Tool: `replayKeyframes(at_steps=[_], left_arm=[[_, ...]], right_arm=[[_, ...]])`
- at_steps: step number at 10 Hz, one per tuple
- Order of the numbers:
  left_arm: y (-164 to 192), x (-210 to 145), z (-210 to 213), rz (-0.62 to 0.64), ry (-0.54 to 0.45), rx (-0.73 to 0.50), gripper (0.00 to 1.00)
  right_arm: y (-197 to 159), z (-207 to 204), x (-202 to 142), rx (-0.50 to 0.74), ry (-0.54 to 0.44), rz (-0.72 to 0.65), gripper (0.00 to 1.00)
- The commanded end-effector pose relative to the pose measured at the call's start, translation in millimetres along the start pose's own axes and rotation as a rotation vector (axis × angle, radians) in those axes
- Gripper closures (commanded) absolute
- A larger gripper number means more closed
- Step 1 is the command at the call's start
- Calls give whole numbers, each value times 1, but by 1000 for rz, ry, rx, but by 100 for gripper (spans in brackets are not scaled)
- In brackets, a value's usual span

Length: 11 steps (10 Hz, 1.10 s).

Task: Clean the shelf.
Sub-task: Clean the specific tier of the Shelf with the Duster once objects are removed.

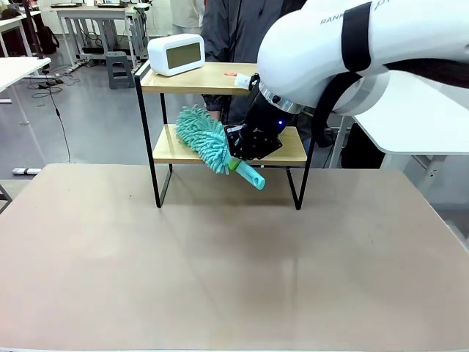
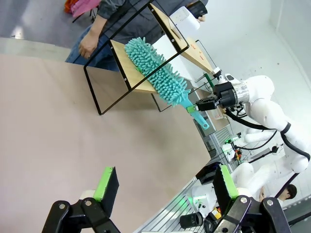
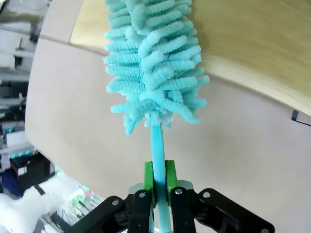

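Left gripper (image 2: 164, 180) is hanging over the bare table (image 1: 220, 279), green pads (image 2: 104, 180) spread wide, nothing between them. Shelf (image 1: 212, 79) is standing at the table's far middle. White clock (image 1: 176, 53) is sitting on the left end of its top board. Teal duster (image 1: 204, 138) is lying with its fluffy head on the lower board's left half, handle poking out toward the robot. Right gripper (image 3: 159, 177) is pinching that handle, fingers clamped tight on it. Person (image 1: 234, 29) is standing behind the shelf.
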<state>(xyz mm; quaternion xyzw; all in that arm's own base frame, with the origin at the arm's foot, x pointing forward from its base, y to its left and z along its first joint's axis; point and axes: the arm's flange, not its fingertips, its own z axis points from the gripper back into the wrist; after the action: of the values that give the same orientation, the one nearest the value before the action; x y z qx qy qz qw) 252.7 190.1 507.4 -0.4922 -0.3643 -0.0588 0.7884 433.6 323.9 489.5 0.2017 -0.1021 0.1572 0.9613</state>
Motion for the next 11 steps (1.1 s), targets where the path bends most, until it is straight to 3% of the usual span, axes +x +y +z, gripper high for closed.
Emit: replayKeyframes(at_steps=[1,2,4,6,8,11], left_arm=[[-2,2,-1,-18,-13,-14,0],[-2,2,-1,-18,-13,-14,0],[-2,2,-1,-18,-13,-14,0],[-2,2,-1,-18,-13,-14,0],[-2,2,-1,-18,-13,-14,0],[-2,2,-1,-18,-13,-14,0]], right_arm=[[-17,4,-8,43,107,117,88],[-31,16,-21,26,152,188,88],[-63,51,-58,245,306,476,88],[-101,88,-101,373,343,556,88],[-134,113,-127,467,246,507,88],[-148,124,-139,528,225,506,88]])
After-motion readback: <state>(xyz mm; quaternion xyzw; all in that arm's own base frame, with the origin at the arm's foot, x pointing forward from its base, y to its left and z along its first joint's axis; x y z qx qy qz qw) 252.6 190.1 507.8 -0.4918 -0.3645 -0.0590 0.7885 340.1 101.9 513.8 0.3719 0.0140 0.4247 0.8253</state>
